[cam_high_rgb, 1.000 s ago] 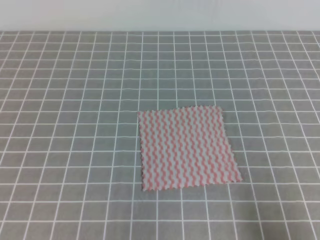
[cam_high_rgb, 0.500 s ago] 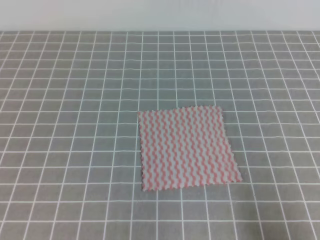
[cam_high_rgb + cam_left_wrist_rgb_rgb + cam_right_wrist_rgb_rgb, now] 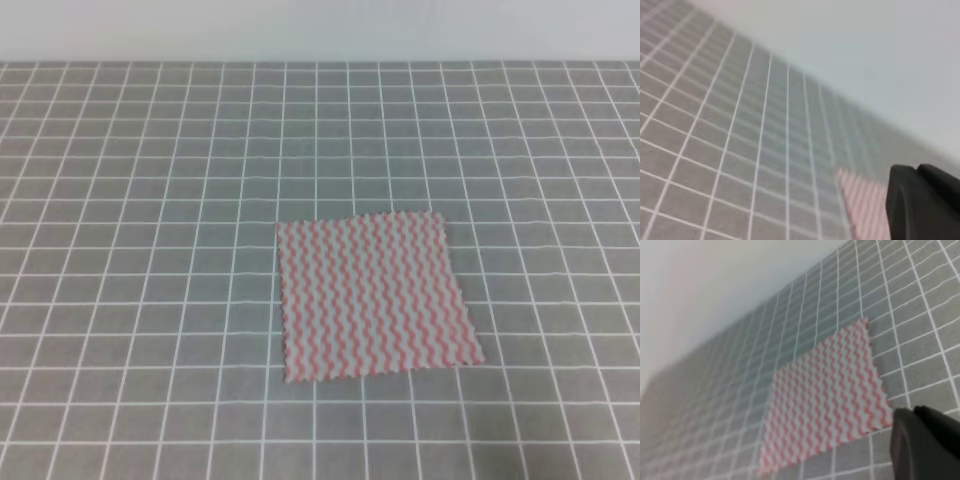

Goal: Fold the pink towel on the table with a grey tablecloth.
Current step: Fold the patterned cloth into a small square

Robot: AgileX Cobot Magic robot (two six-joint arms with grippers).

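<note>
Right wrist view: pink towel [image 3: 827, 400] flat, up-left of right claw [image 3: 927, 442]; thin, limp, pinch nearest corner. Claw states: can't tell.

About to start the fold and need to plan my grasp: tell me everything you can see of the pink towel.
The pink towel is a small, thin, roughly square cloth with pink-and-white wavy zigzag stripes and pinked edges. It lies fully spread and flat, unfolded, slightly right of centre on the grey gridded tablecloth, turned a little off the grid lines. Only the tablecloth touches it; neither gripper is on it in any view.
</note>
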